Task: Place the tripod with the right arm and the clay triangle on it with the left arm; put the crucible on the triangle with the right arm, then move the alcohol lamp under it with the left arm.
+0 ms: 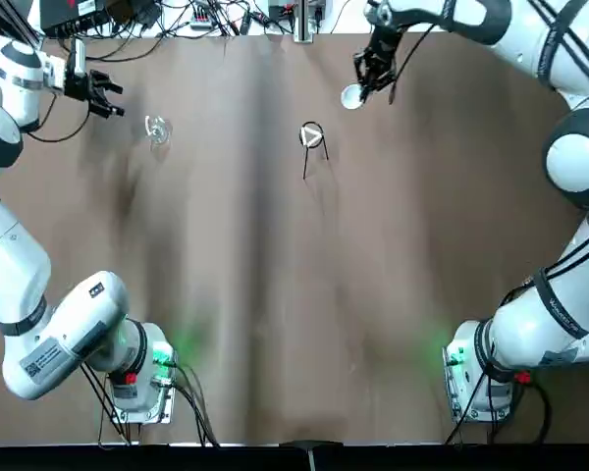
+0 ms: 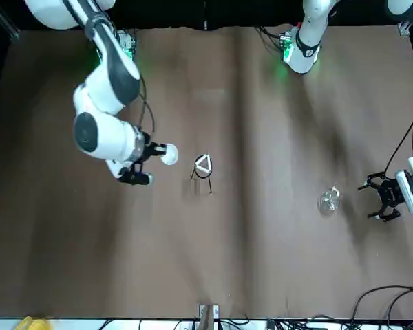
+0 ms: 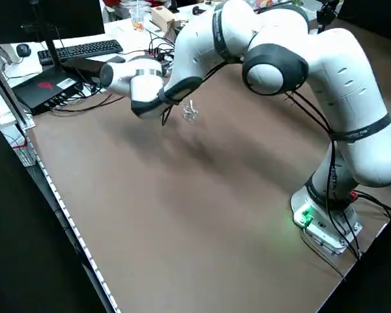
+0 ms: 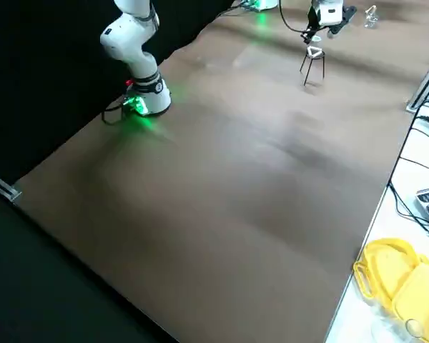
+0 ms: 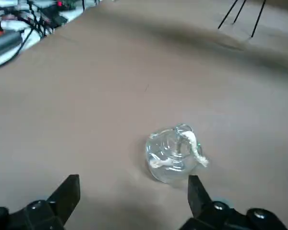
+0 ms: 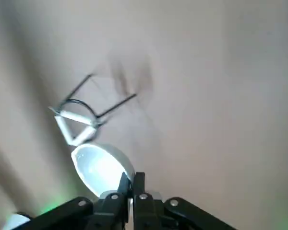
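On a brown-covered table, the crucible (image 6: pixel 103 167) is held pinched in the right gripper (image 6: pixel 132 175) beside the tripod (image 1: pixel 312 137), clay triangle (image 1: pixel 310 137) on top, apparently to be centred above it next, the left gripper (image 5: pixel 134 184) parted near the alcohol lamp (image 5: pixel 174 154)

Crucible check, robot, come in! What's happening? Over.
Right gripper gripping crucible, short of tripod. Left gripper open, near lamp. Triangle on tripod.
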Tool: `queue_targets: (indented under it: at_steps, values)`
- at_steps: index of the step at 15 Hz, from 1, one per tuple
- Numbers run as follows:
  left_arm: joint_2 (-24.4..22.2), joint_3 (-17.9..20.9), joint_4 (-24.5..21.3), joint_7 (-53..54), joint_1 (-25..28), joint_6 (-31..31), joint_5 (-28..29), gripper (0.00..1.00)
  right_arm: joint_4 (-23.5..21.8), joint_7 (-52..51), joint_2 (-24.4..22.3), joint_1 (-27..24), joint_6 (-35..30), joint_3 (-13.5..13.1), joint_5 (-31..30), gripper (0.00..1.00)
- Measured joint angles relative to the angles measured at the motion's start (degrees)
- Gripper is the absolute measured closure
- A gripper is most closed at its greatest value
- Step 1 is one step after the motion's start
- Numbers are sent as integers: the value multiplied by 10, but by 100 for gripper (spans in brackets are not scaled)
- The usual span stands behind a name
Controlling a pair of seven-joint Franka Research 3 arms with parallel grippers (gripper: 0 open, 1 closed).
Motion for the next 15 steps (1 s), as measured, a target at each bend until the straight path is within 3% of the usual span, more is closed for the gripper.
queue_targets:
  at_steps: [4, 7, 15]
  values:
    - [43, 2, 0, 163, 13, 2, -83, 1, 0, 76, 45, 45, 103, 0, 50, 95]
    - [80, 7, 0, 236, 24, 0, -110, 1, 0, 107, 79, 70, 148, -1, 56, 95]
    - [119, 6, 0, 247, 23, -18, -119, 1, 0, 108, 97, 80, 177, -2, 56, 95]
